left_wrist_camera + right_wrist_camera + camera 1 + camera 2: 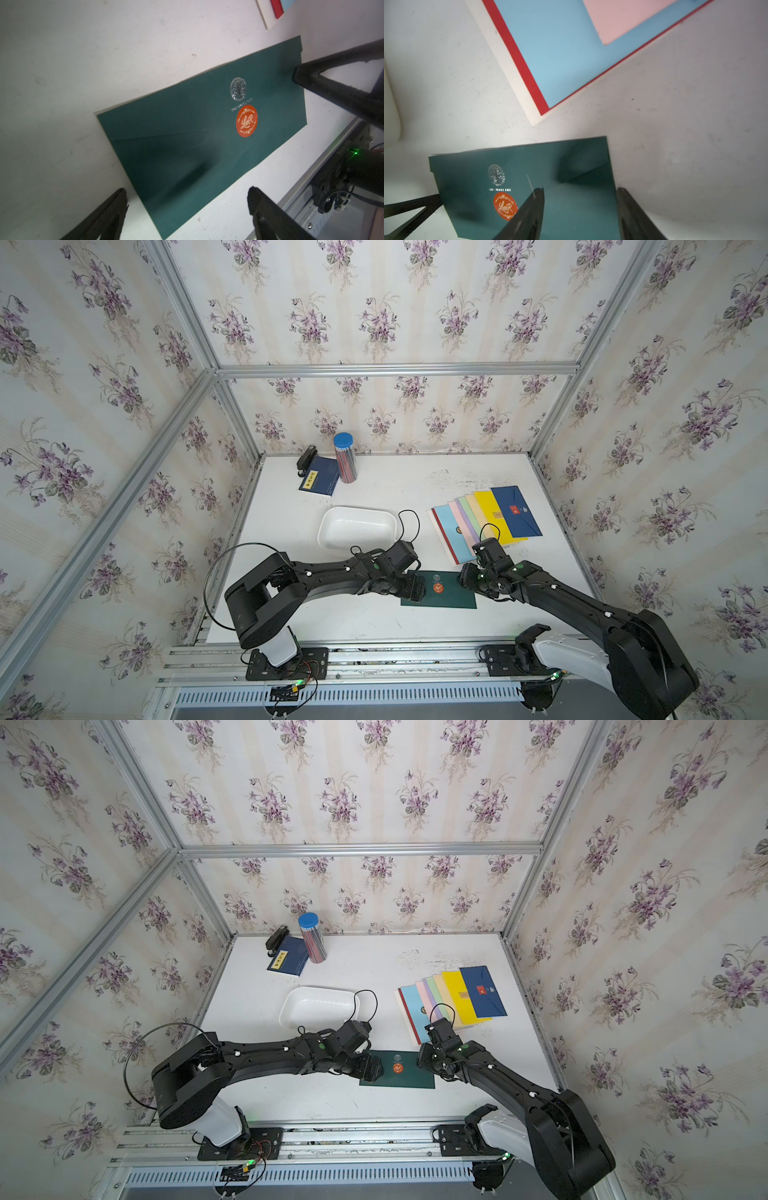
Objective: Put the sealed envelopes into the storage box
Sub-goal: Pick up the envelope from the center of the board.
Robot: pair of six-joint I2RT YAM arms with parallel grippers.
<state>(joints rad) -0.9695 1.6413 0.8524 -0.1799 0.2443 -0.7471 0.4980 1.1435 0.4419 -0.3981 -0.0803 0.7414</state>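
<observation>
A dark green envelope (444,597) (405,1079) with an orange round seal lies flat on the white table near the front. My left gripper (419,588) (187,190) is open wide, its fingers straddling one short end of the green envelope (207,135). At the opposite short end my right gripper (463,578) (580,189) is open, one finger over the green envelope (571,166) and the other at its edge. Several sealed envelopes (486,518) (453,996) are fanned out at the right. The white storage box (328,526) (291,1006) stands empty behind my left arm.
At the back left stand a clear blue-lidded pencil tube (345,458), a navy booklet (319,481) and a black stapler (305,458). Aluminium frame rails (374,655) run along the table's front edge, and floral walls close in the other sides.
</observation>
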